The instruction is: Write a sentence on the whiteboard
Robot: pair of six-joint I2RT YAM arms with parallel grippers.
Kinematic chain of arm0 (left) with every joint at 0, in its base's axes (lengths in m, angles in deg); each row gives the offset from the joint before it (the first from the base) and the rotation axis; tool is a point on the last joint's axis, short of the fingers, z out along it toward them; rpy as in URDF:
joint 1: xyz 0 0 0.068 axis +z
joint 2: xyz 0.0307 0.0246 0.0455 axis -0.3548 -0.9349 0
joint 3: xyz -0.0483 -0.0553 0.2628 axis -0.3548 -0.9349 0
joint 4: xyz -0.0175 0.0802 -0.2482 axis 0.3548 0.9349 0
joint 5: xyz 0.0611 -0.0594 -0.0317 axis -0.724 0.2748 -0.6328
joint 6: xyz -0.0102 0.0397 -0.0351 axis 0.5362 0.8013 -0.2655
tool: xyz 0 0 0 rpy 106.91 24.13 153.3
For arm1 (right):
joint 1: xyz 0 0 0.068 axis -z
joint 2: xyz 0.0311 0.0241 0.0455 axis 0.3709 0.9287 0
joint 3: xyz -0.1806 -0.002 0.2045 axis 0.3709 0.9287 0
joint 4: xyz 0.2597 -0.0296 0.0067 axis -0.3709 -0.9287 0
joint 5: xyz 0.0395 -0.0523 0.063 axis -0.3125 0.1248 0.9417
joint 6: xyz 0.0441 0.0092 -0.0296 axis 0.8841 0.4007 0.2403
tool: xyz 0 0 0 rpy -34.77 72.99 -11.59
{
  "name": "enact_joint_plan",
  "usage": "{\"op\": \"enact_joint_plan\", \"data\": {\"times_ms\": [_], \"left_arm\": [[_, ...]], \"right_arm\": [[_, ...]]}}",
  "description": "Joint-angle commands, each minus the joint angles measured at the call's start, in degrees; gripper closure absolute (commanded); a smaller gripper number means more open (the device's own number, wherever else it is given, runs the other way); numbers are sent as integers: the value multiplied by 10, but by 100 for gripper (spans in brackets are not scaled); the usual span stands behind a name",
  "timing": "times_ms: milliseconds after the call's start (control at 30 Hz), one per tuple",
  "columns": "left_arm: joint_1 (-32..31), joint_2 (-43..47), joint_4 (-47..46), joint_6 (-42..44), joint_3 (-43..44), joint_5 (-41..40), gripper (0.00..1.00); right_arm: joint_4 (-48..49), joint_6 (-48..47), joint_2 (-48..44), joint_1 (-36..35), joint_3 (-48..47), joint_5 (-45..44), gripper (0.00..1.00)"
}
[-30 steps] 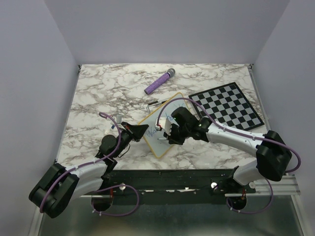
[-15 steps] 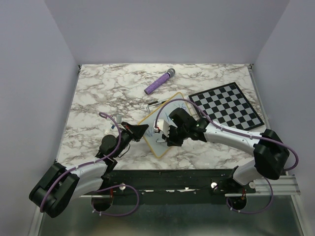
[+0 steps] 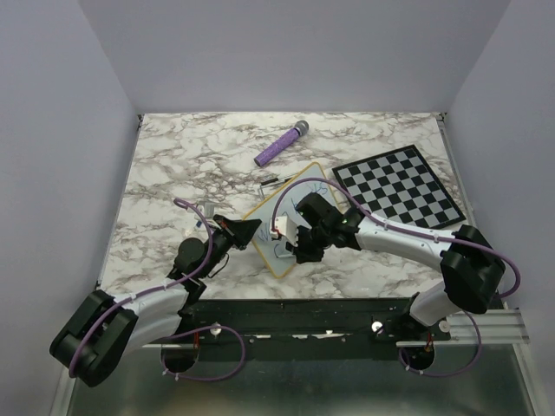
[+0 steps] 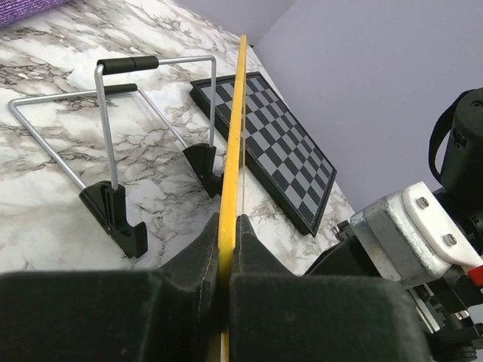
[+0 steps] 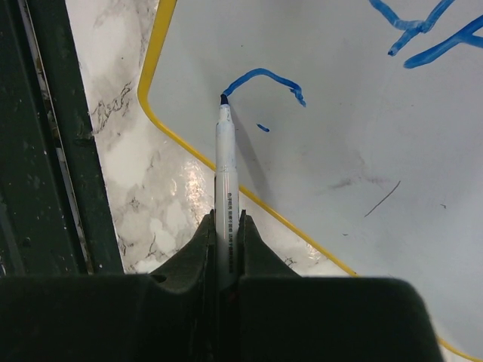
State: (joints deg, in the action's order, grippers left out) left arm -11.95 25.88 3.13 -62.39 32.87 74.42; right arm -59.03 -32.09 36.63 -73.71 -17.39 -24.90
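The sentence's [image 5: 260, 72] blue stroke ends at the marker [image 5: 226, 173] tip, near a rounded corner of the whiteboard [image 3: 270, 246]. The board sits mid-table, slightly toward 6 o'clock. The right gripper [image 5: 226, 226] is clamped on the marker. The left gripper [image 4: 226, 226] pinches the board's yellow frame at 8 o'clock. A chessboard [image 3: 399, 186] lies at 2 o'clock.

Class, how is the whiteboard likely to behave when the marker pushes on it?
Probably stiff: the whiteboard shows a dead-straight edge beyond the left fingers pinching it. Likely light: that one pinch at the rim seems to steady it. Unheld, it might slide on the smooth table under the marker.
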Motion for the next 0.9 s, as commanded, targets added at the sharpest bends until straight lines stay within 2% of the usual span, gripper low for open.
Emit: {"op": "enact_joint_plan", "data": {"times_ms": [0,400,600,867], "left_arm": [[-1,17,3,11,-6,-12,100],[-1,21,7,13,-8,-12,100],[-1,15,2,12,-8,-10,100],[-1,12,-2,12,-9,-7,100]], "right_arm": [[-11,-1,9,-4,-8,-36,99],[4,18,-12,31,-4,-65,99],[2,11,-35,35,-2,-20,99],[8,18,-29,43,-5,-37,99]]}}
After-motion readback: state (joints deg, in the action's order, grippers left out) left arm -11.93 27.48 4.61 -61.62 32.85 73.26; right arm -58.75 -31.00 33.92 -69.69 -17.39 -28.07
